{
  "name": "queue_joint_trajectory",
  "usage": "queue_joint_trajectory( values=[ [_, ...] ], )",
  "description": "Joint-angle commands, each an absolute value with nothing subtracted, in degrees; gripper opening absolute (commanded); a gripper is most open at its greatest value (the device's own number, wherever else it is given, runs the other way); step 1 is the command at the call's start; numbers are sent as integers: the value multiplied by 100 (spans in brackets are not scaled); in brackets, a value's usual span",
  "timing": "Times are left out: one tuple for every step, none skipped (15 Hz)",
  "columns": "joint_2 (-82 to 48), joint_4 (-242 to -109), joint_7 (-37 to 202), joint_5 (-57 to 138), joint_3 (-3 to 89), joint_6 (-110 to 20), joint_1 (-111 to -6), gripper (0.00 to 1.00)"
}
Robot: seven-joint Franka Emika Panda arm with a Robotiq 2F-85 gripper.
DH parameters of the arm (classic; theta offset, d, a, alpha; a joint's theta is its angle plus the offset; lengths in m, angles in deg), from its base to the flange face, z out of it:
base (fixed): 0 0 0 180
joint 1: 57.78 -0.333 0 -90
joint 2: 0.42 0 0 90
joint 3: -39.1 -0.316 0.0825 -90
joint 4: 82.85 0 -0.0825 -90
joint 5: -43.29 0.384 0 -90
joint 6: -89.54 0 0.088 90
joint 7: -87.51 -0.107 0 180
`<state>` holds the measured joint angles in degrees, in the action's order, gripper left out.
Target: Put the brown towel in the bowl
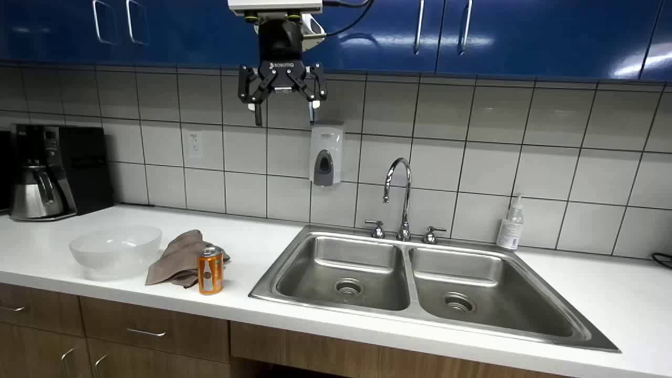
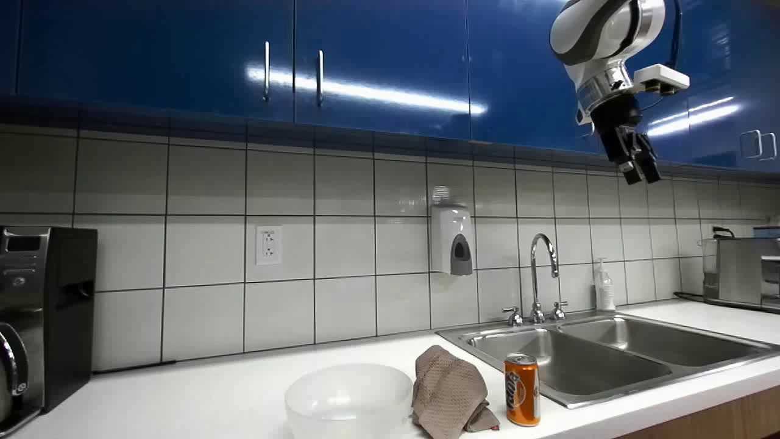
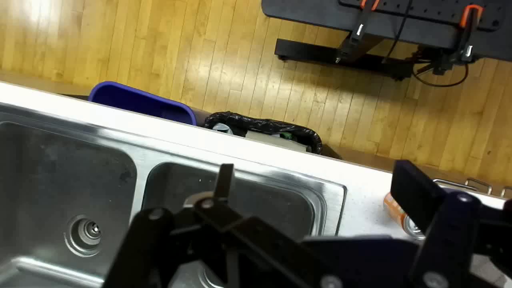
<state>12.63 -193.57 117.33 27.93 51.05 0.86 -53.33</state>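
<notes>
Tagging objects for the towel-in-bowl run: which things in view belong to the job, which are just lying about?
Job:
brown towel
translucent bowl
gripper, open

Just lying about:
orange can
pump bottle
coffee maker
silver appliance

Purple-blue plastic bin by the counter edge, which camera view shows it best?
The wrist view: it alone shows the purple-blue plastic bin, seen from above, with the white countertop hiding part of it. Both exterior views show none of it.

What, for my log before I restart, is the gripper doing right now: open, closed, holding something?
Gripper: open, holding nothing.
</notes>
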Motion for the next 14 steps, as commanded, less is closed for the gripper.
queue_joint_trajectory(
  values=[
    [1254, -19345, 11743, 2803, 5061, 93, -5283, 100],
    [1255, -19345, 11743, 2803, 5061, 92, -5283, 100],
    [1255, -19345, 11743, 2803, 5061, 92, -5283, 100],
    [1254, -19345, 11743, 2803, 5061, 92, -5283, 100],
    [1254, -19345, 11743, 2803, 5061, 92, -5283, 100],
    [1255, -19345, 11743, 2803, 5061, 92, -5283, 100],
    [1254, -19345, 11743, 2803, 5061, 92, -5283, 100],
    [1254, -19345, 11743, 2803, 5061, 92, -5283, 100],
    [1254, -19345, 11743, 2803, 5061, 92, -5283, 100],
    [1254, -19345, 11743, 2803, 5061, 92, -5283, 100],
    [1254, -19345, 11743, 2803, 5061, 92, -5283, 100],
    [1255, -19345, 11743, 2803, 5061, 92, -5283, 100],
    [1255, -19345, 11743, 2803, 5060, 92, -5283, 100],
    [1174, -19322, 11823, 2758, 5040, -45, -5317, 100]
  ],
)
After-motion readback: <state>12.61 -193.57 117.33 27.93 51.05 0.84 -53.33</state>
